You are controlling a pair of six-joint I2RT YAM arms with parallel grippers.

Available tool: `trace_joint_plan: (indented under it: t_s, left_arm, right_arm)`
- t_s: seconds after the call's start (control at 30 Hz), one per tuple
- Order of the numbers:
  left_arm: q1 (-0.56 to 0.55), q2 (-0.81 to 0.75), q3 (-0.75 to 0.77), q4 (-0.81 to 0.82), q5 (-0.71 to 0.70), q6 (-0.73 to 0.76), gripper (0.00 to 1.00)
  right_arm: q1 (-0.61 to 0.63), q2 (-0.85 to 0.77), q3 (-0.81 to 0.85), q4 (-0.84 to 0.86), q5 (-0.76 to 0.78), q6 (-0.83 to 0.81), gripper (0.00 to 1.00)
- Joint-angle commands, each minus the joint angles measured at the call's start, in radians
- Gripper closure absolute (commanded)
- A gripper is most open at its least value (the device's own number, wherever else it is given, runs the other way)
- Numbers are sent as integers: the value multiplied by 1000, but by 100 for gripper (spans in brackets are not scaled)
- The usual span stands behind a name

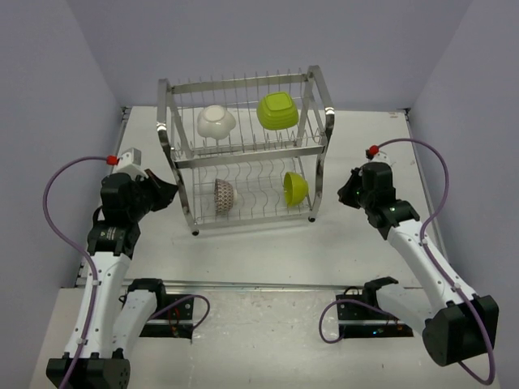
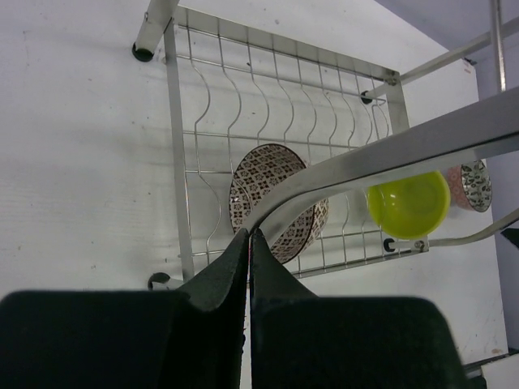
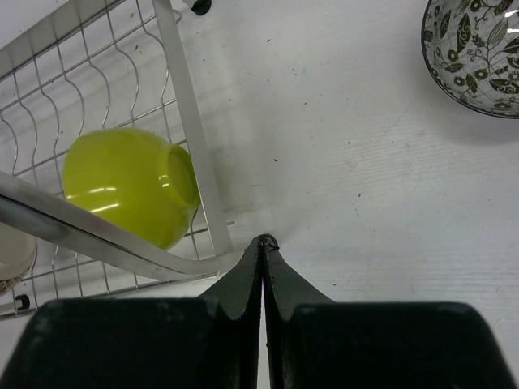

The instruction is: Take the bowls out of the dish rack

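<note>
The chrome dish rack (image 1: 172, 130) stands mid-table. Its upper tier holds a white bowl (image 1: 216, 121) and a squarish lime green bowl (image 1: 277, 111). Its lower tier holds a patterned bowl (image 1: 223, 197) and a round lime green bowl (image 1: 295, 188), both on edge. A second patterned bowl (image 3: 474, 53) sits on the table right of the rack; it also shows in the left wrist view (image 2: 469, 185). My left gripper (image 1: 168, 194) is shut and empty beside the rack's left end. My right gripper (image 1: 344, 193) is shut and empty beside its right end.
In the left wrist view the rack's rail (image 2: 422, 138) crosses just beyond my fingertips (image 2: 243, 243), over the patterned bowl (image 2: 276, 203). In the right wrist view the rack's corner frame (image 3: 186, 138) and round green bowl (image 3: 130, 182) lie left of my fingertips (image 3: 258, 247). Walls enclose the table.
</note>
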Motion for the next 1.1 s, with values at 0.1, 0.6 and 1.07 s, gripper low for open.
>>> trace_joint_plan:
  t_s: [0.1, 0.6, 1.07]
  left_arm:
    - [-4, 50, -11, 88, 3, -4, 100]
    - [-4, 188, 10, 181, -10, 15, 100]
    - [-4, 9, 44, 54, -41, 39, 84]
  right_arm:
    - [33, 32, -3, 59, 20, -8, 100]
    - [148, 68, -5, 90, 131, -3, 100]
    - [148, 66, 34, 73, 119, -22, 100]
